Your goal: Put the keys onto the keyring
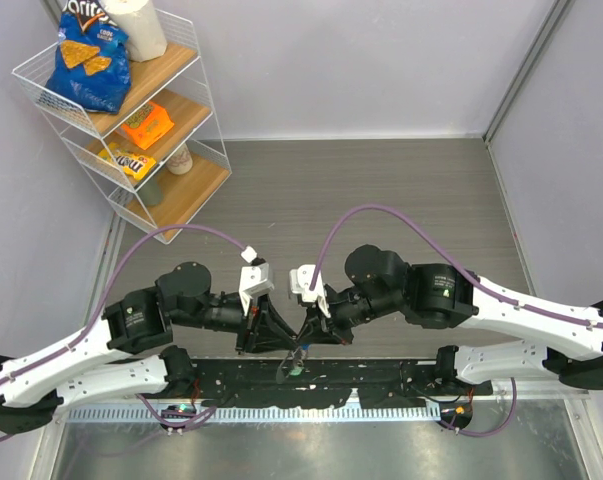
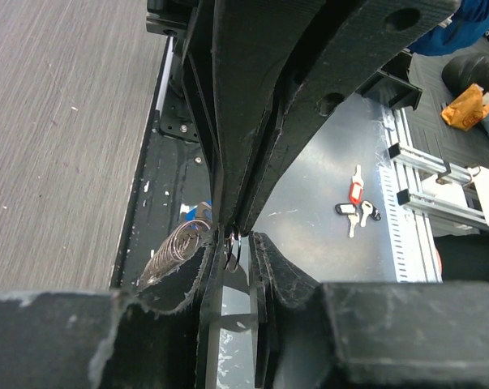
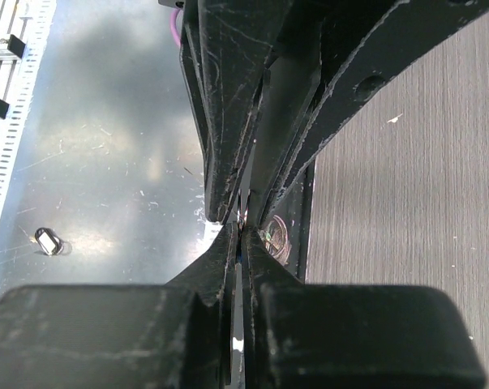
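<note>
Left wrist view shows the most. The left gripper (image 2: pixel 232 243) has narrow jaws with a thin wire loop (image 2: pixel 233 250) in the slot between the tips. I can't tell whether the pads actually clamp it. The right gripper (image 2: pixel 230 220) comes in from above, tip to tip with it.

The keyring (image 2: pixel 178 247) reads clearly only here. It's a coil of thin silver loops bunched against the outer side of the left gripper's finger. Its long axis runs lower left to upper right in frame, with the upper end at the tips. A blue key head (image 2: pixel 202 212) peeks out just above the coil. Its blade is hidden, so there's no direction to read.

A loose cluster of keys and tags (image 2: pixel 356 207) lies on the steel plate (image 2: pixel 325 146), well apart from the grippers.

Right wrist view: the right gripper is fully closed with a thin bright edge in the seam. I can't tell what that edge is. A black tag (image 3: pixel 48 241) lies alone on the plate, far off to the side.

Top external is the only view with the green key head (image 1: pixel 296 371). It sits just below the meeting tips, toward the near edge, too small to tell which way it points.
</note>
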